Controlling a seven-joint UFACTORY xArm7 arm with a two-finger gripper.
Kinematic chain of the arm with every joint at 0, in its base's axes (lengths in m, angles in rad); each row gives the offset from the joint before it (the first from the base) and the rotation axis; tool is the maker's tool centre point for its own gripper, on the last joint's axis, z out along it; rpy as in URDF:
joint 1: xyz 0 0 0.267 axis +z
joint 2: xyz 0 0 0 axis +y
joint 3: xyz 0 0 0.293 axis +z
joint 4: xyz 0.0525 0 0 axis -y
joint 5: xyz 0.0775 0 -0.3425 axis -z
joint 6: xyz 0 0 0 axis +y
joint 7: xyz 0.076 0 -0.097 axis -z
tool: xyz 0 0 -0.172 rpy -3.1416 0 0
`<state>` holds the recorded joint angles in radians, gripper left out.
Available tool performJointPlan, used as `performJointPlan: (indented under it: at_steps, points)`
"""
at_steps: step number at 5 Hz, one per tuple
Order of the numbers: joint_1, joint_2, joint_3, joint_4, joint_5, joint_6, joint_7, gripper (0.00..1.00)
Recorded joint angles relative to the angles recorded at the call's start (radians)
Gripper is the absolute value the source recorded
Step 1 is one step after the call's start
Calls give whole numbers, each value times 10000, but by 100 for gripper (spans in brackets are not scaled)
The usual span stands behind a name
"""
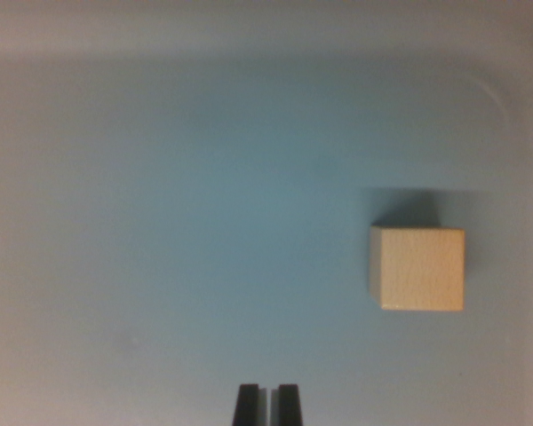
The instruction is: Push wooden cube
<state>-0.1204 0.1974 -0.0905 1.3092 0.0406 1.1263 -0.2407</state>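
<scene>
**Wooden cube sat off to the side of a closed gripper**

You would have found no brand, label or writing to read anywhere in the wrist view; the wooden cube carried none on the faces you could see, and the picture was soft enough that fine print could not have been made out in any case.

Your cube looked pale, a light yellowish tan with a faint speckled grain on its broad top face. A narrower, slightly darker side face showed along its edge toward the wrist view's left. Its corners were crisp and square, and a dark shadow lay on the surface just beyond it.

Your gripper showed only as two dark fingertips at the bottom edge, drawn nearly together with a thin sliver between them, holding nothing. The cube lay ahead of those tips and off toward the wrist view's right, clearly apart from them, resting flat on the blue-grey surface.
</scene>
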Motion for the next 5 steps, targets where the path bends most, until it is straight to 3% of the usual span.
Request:
performJointPlan:
  at_steps: [1, 2, 3, 4, 5]
  points:
    - [0, 0, 0, 0, 0, 0, 0, 0]
    - [-81, 258, -118, -285, 51, -471, -246, 0]
    - [-81, 258, -118, -285, 51, -471, -246, 0]
    - [-160, 511, -234, -563, 101, -932, -487, 0]
    - [-160, 511, -234, -563, 101, -932, -487, 0]
